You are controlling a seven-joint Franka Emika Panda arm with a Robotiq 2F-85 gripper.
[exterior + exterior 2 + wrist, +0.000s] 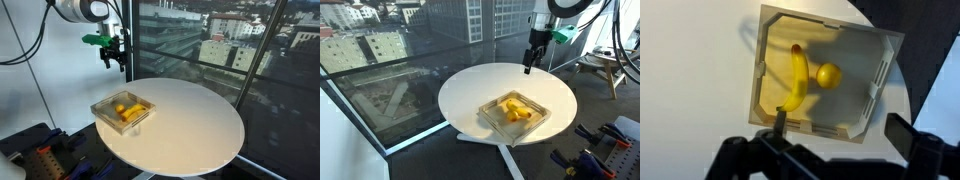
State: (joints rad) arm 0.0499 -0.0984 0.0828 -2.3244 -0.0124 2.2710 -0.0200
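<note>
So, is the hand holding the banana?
No, the banana lies in the tray; the hand is open, apart from it.

No text, label, brand, number or sign can be read in any view. The wooden tray (pixel 759 70), the banana (pixel 796 85) and the round white surface (pixel 200 120) show plain, unmarked faces. The buildings (pixel 365 45) beyond the window are too small and blurred to yield any lettering.
</note>
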